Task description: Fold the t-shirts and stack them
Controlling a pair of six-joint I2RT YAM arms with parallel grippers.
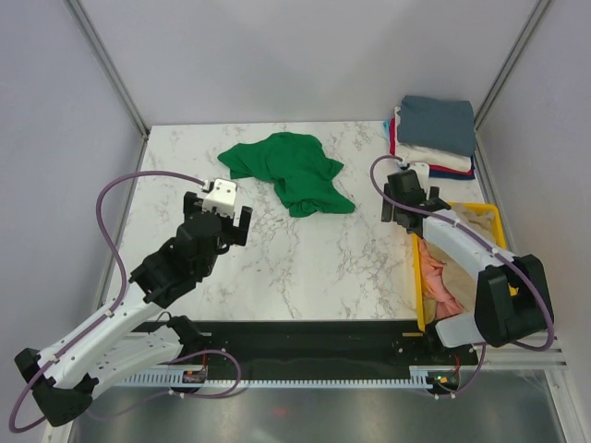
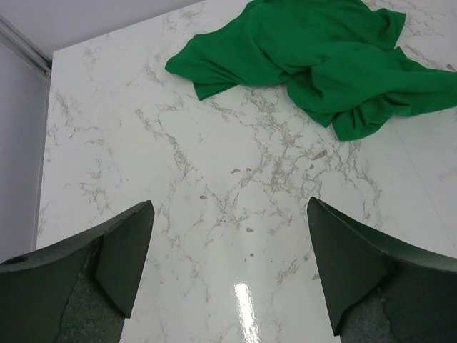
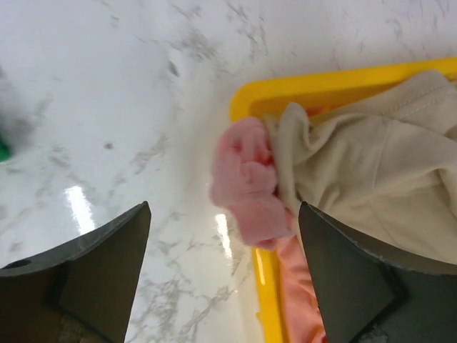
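Right jaws over bin [image 3: 314, 89]: beige [image 3: 371, 157], pink tees [image 3: 246, 186].

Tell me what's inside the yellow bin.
A beige tee and a pink tee, the pink one spilling over the rim of the bin. Anything beneath them is covered.

White marble-pattern worktop [image 1: 305, 268], glossy, catching light glare. Yellow plastic bin [image 1: 418, 295] at worktop's right edge, near front. Grey walls [image 1: 277, 55] behind worktop; metal posts [image 1: 106, 65] rising from rear corners.
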